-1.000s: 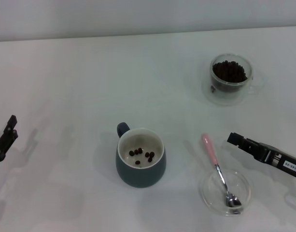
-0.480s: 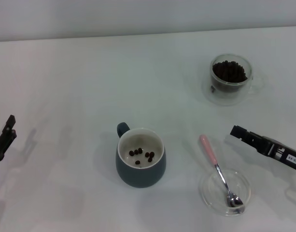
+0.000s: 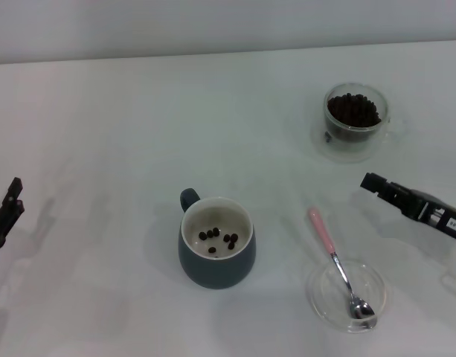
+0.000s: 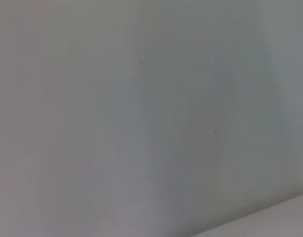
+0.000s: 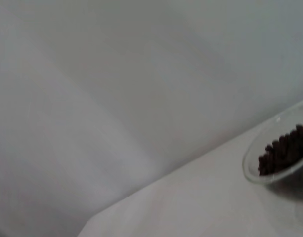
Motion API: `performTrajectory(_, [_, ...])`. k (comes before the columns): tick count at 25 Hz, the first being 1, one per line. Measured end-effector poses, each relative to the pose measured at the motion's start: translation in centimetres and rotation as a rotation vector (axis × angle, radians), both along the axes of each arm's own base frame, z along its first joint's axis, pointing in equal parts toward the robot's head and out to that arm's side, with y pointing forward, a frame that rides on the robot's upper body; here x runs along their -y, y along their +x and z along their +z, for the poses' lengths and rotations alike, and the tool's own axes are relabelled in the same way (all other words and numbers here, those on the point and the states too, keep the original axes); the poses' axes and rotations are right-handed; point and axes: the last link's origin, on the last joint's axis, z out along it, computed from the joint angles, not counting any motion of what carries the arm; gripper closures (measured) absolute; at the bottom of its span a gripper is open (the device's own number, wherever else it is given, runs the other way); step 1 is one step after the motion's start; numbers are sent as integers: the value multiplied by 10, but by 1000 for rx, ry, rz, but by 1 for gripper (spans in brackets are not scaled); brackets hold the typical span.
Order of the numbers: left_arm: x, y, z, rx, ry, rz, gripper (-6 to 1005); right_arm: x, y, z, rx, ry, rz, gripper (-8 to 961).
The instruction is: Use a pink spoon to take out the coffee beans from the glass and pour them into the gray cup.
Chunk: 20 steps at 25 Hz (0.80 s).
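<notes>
Pink spoon [image 3: 338, 256] lies near right pincer [image 3: 370, 182], apart.

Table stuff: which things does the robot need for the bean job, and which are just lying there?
Needed: pink spoon, coffee beans, glass, gray cup.
Just there: clear saucer under the spoon's bowl, white table.

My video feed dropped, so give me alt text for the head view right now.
The pink spoon lies unheld, its bowl in a clear saucer, with the right gripper nearby and apart. The gray cup holds a few coffee beans; the glass behind is nearly full. The left gripper sits at the table's left edge.
</notes>
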Motion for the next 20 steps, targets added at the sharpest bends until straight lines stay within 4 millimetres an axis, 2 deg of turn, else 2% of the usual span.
performTrajectory(12, [-3,-2,8,36,67,34,238,-21,6,32,108,173,37,757])
performTrajectory(20, [-8,-9,21,116,157,101,237,-32,21,57,265,364,6,756])
